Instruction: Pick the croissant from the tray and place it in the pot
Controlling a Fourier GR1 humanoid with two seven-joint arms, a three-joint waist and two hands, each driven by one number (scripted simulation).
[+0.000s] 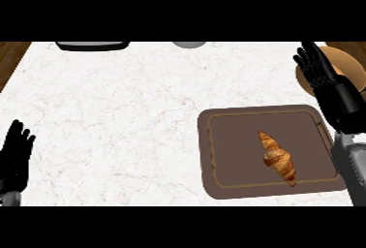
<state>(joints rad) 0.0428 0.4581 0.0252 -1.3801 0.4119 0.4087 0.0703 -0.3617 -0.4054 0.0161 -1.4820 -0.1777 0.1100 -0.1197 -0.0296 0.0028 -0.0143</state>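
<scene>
- One croissant (pixel 278 158) is lying on the tray (pixel 229 145), golden-brown, ridged and tapered at both ends, its long axis running from about 11 o'clock to 5 o'clock; nothing is touching it.
- One tray, a dark brown rounded rectangle with a thin raised lip inside its edge, is sitting at about 4 o'clock on the counter (pixel 129 121).
- One counter is showing, white marble-like stone with faint veins.
- Two hands are showing, both black and open.
- The right hand (pixel 319 68) is hanging at about 2 o'clock, fingers straight and spread, well apart from the croissant and holding nothing (its grey forearm is crossing the tray's right edge).
- The left hand (pixel 16 155) is resting at about 8 o'clock by the view's left edge, fingers up and straight, holding nothing.
- One tan round shape (pixel 350 68) is lying behind the right hand; I cannot tell what it is.
- One dark object (pixel 93 46) is sitting at about 11 o'clock and one grey round one (pixel 190 44) at 12 o'clock, both cut off.
</scene>
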